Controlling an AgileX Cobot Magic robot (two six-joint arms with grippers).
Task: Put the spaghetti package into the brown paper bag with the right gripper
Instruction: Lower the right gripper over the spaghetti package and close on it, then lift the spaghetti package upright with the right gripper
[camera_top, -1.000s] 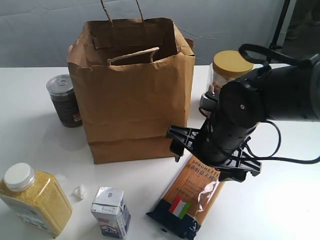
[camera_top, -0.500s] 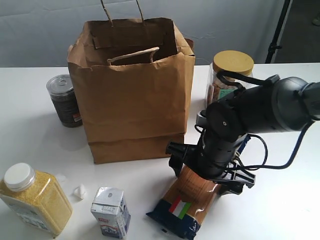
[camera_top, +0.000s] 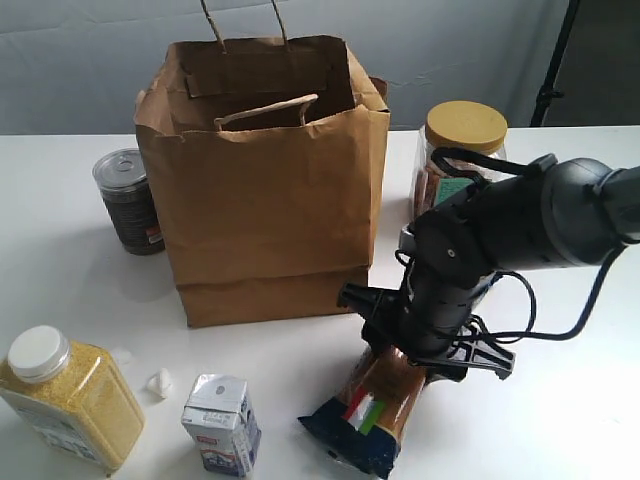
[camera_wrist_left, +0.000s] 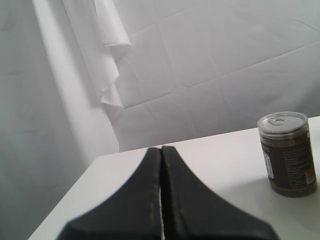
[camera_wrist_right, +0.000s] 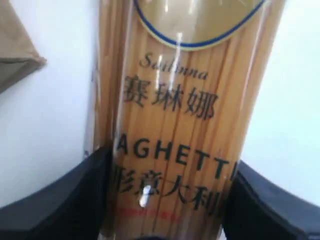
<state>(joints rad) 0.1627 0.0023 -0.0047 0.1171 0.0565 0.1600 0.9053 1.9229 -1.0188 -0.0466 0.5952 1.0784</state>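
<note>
The spaghetti package (camera_top: 375, 408) lies on the white table in front of the brown paper bag (camera_top: 265, 190), with its navy flag end nearest the camera. My right gripper (camera_top: 421, 338) is down over the package's middle, hiding its upper half in the exterior view. In the right wrist view both black fingers (camera_wrist_right: 85, 200) are at the sides of the spaghetti package (camera_wrist_right: 172, 125), and my right gripper (camera_wrist_right: 170, 172) is still closing on it. A corner of the bag (camera_wrist_right: 15, 55) shows beside it. My left gripper (camera_wrist_left: 161, 150) is shut and holds nothing.
A dark tin can (camera_top: 128, 200) stands left of the bag, also in view as the can (camera_wrist_left: 289, 152). A yellow-lidded jar (camera_top: 462, 130) is behind my right arm. A bottle of yellow grain (camera_top: 70, 400), a small carton (camera_top: 222, 425) and a white scrap (camera_top: 160, 382) sit front left.
My right gripper came down over the spaghetti package and its fingers are closing at its sides. The package's near end has turned and looks narrower. The left gripper shows no change.
</note>
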